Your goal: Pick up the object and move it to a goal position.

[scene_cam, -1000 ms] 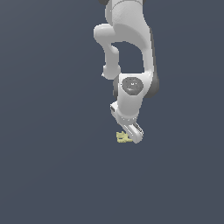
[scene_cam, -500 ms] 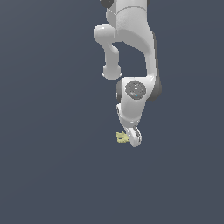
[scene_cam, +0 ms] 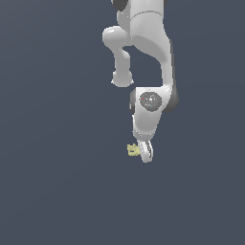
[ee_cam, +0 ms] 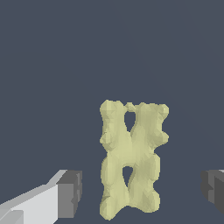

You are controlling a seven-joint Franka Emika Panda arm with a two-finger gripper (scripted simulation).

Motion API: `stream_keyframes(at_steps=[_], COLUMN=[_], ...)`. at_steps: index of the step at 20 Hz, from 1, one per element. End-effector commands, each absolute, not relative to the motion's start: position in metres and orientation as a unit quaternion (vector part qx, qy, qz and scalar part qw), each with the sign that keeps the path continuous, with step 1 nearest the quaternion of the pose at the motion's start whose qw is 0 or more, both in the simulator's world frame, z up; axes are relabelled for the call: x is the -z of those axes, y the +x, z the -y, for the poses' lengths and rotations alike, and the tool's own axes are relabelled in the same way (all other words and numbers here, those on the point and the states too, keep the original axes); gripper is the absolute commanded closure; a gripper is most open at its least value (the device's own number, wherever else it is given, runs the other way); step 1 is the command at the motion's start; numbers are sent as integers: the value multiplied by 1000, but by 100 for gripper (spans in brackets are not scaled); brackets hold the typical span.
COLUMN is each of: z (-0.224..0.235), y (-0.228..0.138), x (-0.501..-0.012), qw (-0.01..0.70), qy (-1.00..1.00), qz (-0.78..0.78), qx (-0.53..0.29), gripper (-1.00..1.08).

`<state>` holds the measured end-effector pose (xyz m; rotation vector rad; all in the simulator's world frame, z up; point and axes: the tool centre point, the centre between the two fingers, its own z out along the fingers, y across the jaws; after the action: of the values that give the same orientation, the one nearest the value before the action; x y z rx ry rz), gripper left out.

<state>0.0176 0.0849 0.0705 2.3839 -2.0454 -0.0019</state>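
Object (ee_cam: 130, 159), pale yellow, lumpy and flat with small holes, sits low and centre in the wrist view between the spread fingertips of the gripper (ee_cam: 142, 190), untouched. It looks light, stiff and uneven; pinching its narrow waist seems safest. Compared with earlier, the arm has lowered and straightened over it.

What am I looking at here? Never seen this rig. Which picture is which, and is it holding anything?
These are simulator renders of one white robot arm. The exterior view comes from a camera off the arm; the wrist view from a camera on its wrist, looking down past the claw. On the plain dark surface lies a small pale yellow lumpy piece with small holes. In the wrist view the claw is open, its dark pads on either side of the piece, apart from it. Nothing is held yet.
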Motion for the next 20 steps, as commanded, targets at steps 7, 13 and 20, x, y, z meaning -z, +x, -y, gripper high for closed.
stream_keyframes(at_steps=[7, 13, 20], z=[-87, -87, -87], y=[18, 17, 17], x=[-68, -55, -22], qw=[0, 0, 0], qy=[747, 747, 746], qz=[665, 665, 666], qx=[0, 0, 0], gripper=[-92, -92, -92])
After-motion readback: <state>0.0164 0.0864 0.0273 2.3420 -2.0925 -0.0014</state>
